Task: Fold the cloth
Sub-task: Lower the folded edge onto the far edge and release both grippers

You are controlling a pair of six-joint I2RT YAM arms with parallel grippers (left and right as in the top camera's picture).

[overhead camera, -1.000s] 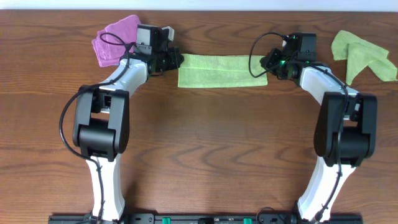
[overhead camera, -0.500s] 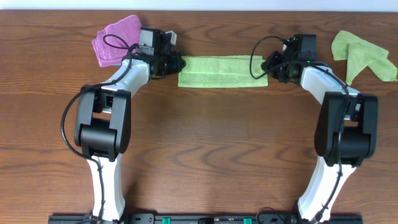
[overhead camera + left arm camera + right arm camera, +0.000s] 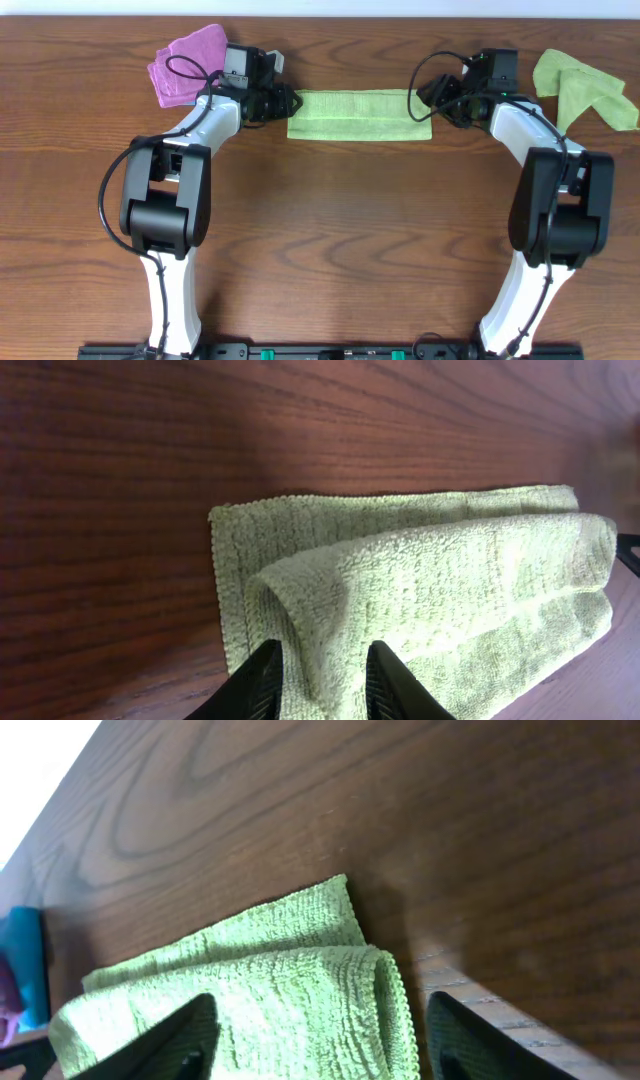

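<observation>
The cloth (image 3: 358, 114) lies folded into a long lime-green strip at the far middle of the table. My left gripper (image 3: 283, 102) is at its left end. In the left wrist view the fingers (image 3: 262, 680) stand a little apart, with the raised fold of the cloth (image 3: 430, 580) loose between them. My right gripper (image 3: 432, 100) is at the strip's right end. The right wrist view shows this gripper (image 3: 325, 1045) wide open, straddling the doubled end of the cloth (image 3: 270, 990) without pressing it.
A crumpled purple cloth (image 3: 187, 64) lies just behind the left wrist. Another lime-green cloth (image 3: 582, 88) lies at the far right, beside the right arm. The table's far edge runs close behind both.
Both grippers have opened and let go of the cloth's ends. The right wrist has shifted slightly right and back. The strip lies flat on the table.
</observation>
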